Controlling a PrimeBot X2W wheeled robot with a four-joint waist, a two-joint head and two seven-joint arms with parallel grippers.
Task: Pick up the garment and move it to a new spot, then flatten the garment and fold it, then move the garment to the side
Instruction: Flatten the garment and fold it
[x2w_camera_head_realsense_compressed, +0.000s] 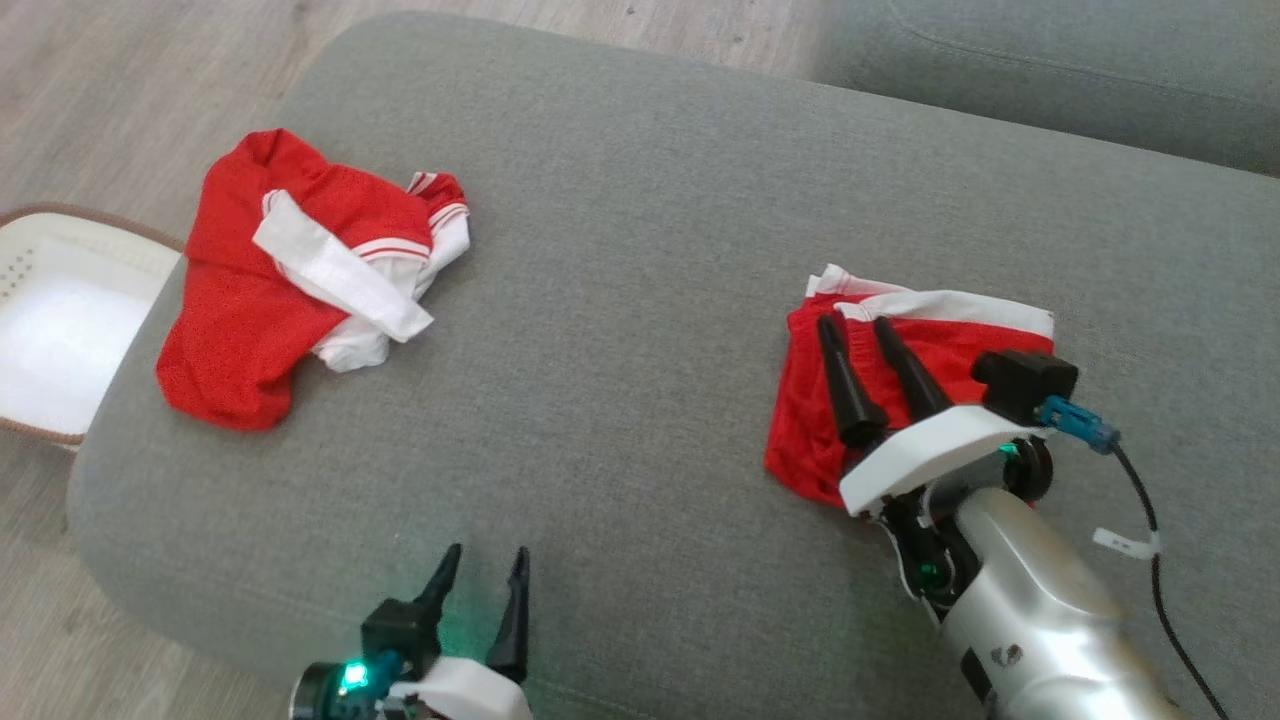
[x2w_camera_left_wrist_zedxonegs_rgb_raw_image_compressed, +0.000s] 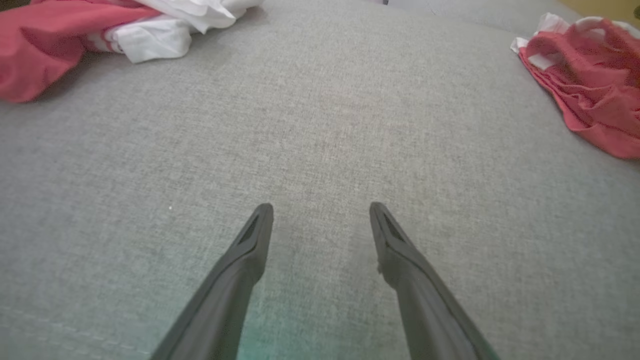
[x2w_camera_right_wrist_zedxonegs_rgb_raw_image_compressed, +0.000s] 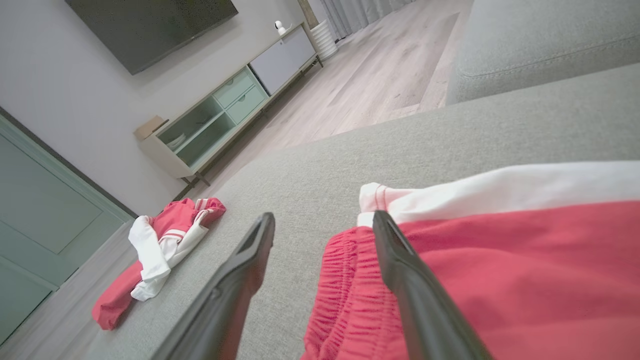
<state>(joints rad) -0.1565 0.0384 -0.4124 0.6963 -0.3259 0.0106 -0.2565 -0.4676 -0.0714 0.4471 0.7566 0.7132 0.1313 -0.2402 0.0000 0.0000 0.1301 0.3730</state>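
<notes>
A folded red garment with a white band (x2w_camera_head_realsense_compressed: 960, 338) lies flat on the right side of the grey cushion (x2w_camera_head_realsense_compressed: 640, 300). My right gripper (x2w_camera_head_realsense_compressed: 855, 324) is open just above its left edge, one finger over the red elastic hem and the other over bare cushion, holding nothing. In the right wrist view the garment (x2w_camera_right_wrist_zedxonegs_rgb_raw_image_compressed: 525, 250) spreads beneath and to the right of the right gripper (x2w_camera_right_wrist_zedxonegs_rgb_raw_image_compressed: 324, 216). My left gripper (x2w_camera_head_realsense_compressed: 487, 550) stands open over bare cushion at the near edge, and in its own view the left gripper (x2w_camera_left_wrist_zedxonegs_rgb_raw_image_compressed: 320, 205) is empty with the folded garment (x2w_camera_left_wrist_zedxonegs_rgb_raw_image_compressed: 590, 85) far right.
A second, crumpled red and white garment (x2w_camera_head_realsense_compressed: 250, 320) lies at the cushion's far left. A white basket (x2w_camera_head_realsense_compressed: 40, 260) stands on the wood floor beyond that edge. Another grey cushion (x2w_camera_head_realsense_compressed: 1050, 60) lies at the top right. A low cabinet (x2w_camera_right_wrist_zedxonegs_rgb_raw_image_compressed: 225, 115) stands against the wall.
</notes>
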